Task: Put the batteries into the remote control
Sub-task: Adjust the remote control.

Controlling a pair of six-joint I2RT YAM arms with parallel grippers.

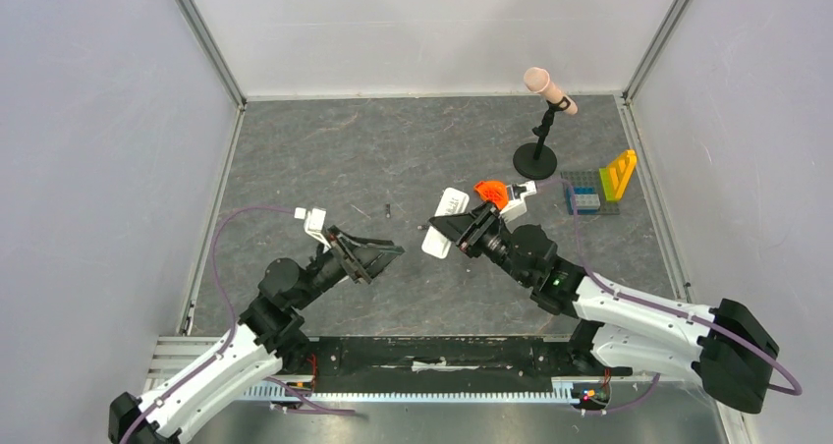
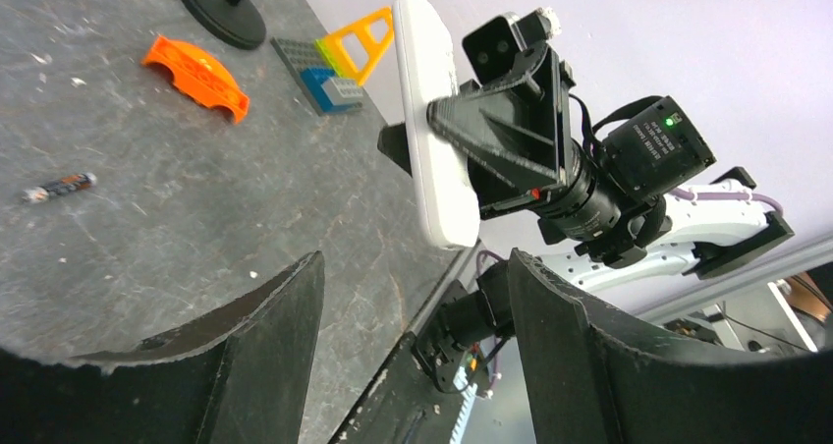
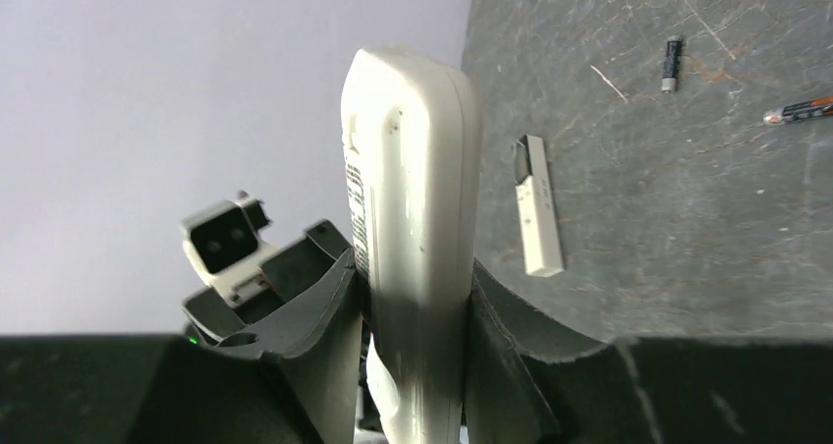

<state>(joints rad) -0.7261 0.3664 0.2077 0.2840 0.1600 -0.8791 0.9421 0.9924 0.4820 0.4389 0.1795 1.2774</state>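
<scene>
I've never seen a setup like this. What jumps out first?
The white remote control stands out, clamped in the right end effector near the middle of the table. The left end effector faces it, open and empty. Beyond them lie an orange plastic piece and, at the far right, a pink microphone on a black stand beside colourful bricks.

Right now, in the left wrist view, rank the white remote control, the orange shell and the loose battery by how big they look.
1. remote control, though held nearer the camera, which flatters it.
2. orange shell.
3. battery.
</scene>
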